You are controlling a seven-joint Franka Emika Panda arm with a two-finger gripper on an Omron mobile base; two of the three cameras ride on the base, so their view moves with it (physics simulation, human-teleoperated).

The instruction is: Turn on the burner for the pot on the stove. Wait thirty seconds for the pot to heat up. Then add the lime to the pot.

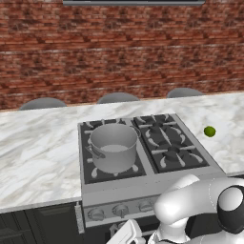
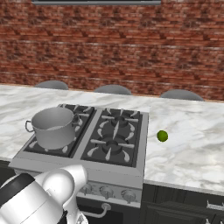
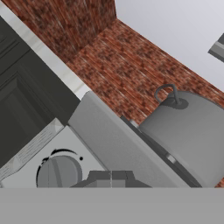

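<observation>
Brick wall (image 1: pixel 119 52) behind; marble bench (image 1: pixel 38 143) across the full width, three grey rounded seat backs (image 1: pixel 116 98) showing past its far edge. Stove (image 1: pixel 190 169) set into bench, four burners under black grates, knob row (image 1: pixel 120 209) along front panel. Pot (image 1: pixel 113 147) upright on front left burner, open top, loop handles at sides; in right base view pot (image 2: pixel 53 127) seen on the near left burner. Lime (image 1: pixel 209 131) on bare bench to right of stove, well apart from pot, touching nothing else; same lime (image 2: pixel 162 136) just beside stove's right edge in right base view. Arm low in front of stove, below bench level, white links at lower frame. Hand view rolled: knob (image 3: pixel 58 173) close ahead, just beside pincer (image 3: pixel 112 177), contact not confirmed; pot (image 3: pixel 188 131) above and beyond, one loop handle (image 3: pixel 168 94) visible. Pincer tips dark, barely rising above lower band; spread or pressed together: cannot tell. Dark cabinet fronts (image 1: pixel 33 226) under bench at left of stove.
</observation>
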